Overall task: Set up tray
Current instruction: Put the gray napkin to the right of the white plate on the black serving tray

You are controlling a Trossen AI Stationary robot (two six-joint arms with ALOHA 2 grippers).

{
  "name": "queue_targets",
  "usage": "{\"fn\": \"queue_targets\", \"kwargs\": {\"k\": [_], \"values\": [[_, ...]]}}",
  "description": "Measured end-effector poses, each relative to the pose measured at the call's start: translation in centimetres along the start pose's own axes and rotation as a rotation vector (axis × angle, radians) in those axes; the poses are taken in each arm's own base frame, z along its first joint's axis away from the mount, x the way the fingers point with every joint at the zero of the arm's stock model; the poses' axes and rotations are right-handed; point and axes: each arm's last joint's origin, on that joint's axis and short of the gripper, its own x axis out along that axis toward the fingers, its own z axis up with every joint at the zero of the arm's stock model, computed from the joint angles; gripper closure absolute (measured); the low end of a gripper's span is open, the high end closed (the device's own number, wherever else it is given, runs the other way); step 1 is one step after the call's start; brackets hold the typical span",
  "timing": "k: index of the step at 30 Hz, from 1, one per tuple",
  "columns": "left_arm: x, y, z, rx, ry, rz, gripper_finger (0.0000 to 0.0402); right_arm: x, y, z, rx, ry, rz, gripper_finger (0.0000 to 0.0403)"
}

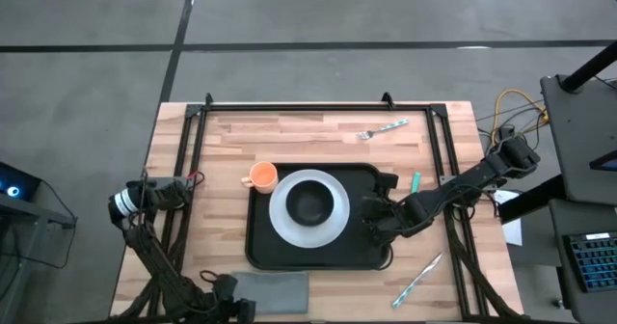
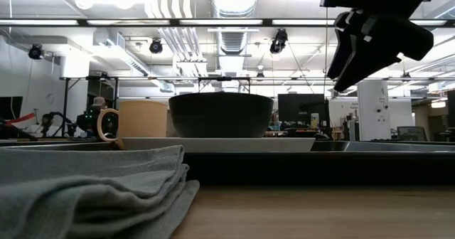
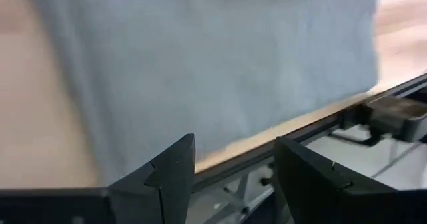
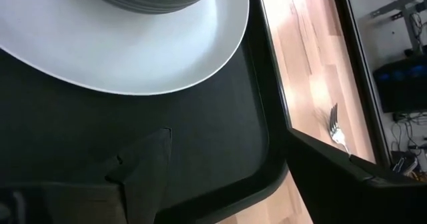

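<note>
High view — tray (image 1: 260, 245) at the desk's (image 1: 318, 131) middle, carrying a white plate (image 1: 333, 223) with a dark bowl (image 1: 308, 204); right hand (image 1: 374, 220) over the tray's right part, beside the plate. Left wrist view — left hand (image 3: 233, 174) spread above a grey cloth (image 3: 213, 57). Right wrist view — right hand's fingers (image 4: 143, 161) spread over the tray floor, a fork (image 4: 335, 127) on the desk beyond the tray's rim.

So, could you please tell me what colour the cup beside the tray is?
The cup is orange, seen best in the high view.
</note>
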Motion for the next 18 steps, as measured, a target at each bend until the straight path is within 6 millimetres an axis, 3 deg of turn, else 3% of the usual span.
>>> {"fn": "queue_targets", "kwargs": {"k": [9, 18], "values": [[-2.4, -0.2, 0.0, 0.045, -0.059, 0.169, 0.0219, 0.0, 0.0, -0.1, -0.002, 0.003, -0.002, 0.0126], [-2.1, 0.2, 0.7, 0.049, -0.099, 0.211, 0.0219, 0.1, 0.0, -0.2, -0.002, 0.007, -0.003, 0.0129]]}}
